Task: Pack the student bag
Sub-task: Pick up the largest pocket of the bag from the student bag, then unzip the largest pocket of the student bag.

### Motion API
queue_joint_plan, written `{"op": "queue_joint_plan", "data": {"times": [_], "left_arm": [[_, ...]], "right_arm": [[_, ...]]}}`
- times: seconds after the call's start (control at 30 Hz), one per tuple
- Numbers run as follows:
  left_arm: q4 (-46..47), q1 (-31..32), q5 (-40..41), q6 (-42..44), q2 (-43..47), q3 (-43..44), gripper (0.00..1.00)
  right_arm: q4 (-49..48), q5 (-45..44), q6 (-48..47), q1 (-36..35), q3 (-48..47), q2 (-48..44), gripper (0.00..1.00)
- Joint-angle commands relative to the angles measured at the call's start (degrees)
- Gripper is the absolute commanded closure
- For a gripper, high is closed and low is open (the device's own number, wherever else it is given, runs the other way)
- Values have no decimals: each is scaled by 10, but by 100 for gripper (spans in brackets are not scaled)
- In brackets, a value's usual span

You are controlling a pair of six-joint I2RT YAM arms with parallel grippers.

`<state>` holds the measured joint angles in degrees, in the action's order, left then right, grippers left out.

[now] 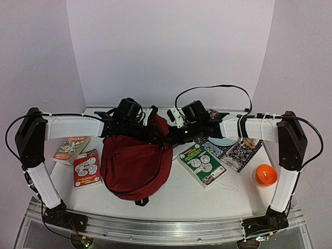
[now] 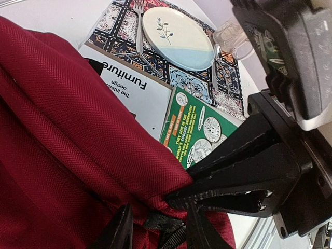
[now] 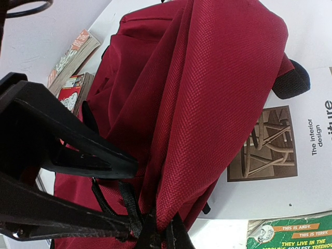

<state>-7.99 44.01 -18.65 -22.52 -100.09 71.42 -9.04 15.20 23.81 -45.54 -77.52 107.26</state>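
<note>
At the left end of the white counter lie two books side by side. The far one has an orange and green cover. The near one is red with round pictures on it.

Just right of the red book is the student bag. It lies in the middle of the counter, a bit to the left, and it is the biggest thing there. Its far end is pulled up into a peak, and both arms reach in to that peak.

The left tool is at the far end of the bag. Its two fingers stand apart, one on each side of a black strap. There is a gap on each side of the strap, so the tool is not pinching it.

The right tool is right beside the left one. Its fingers are squeezed together on a fold of the red cloth and hold that part of the bag up.

Under the raised cloth lies a white book with a picture of a chair. Next to it is a green book with round pictures. Farther right is a patterned mat with a white and blue plate and a fork on it. An orange round thing sits near the right edge.
</note>
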Motion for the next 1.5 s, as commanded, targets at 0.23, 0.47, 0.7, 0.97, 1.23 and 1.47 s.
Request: {"op": "queue_joint_plan", "data": {"times": [0.23, 0.47, 0.7, 0.97, 1.23, 1.47], "left_arm": [[6, -3, -56, 3, -2, -5, 93], [9, 0, -89, 7, 49, -33, 100], [8, 18, -127, 6, 125, -113, 100], [7, 51, -138, -29, 209, -241, 100], [8, 75, -101, -64, 245, -300, 100], [49, 76, -90, -74, 207, -248, 100]], "right_arm": [[-26, 9, -5, -5, -36, -4, 100], [-23, -32, -3, -6, -51, 4, 100], [-5, -69, 8, 11, -95, 27, 100], [34, -91, 17, 46, -179, 78, 100], [114, -99, 42, 59, -254, 130, 93], [126, -89, 78, 40, -145, 36, 59]]}}
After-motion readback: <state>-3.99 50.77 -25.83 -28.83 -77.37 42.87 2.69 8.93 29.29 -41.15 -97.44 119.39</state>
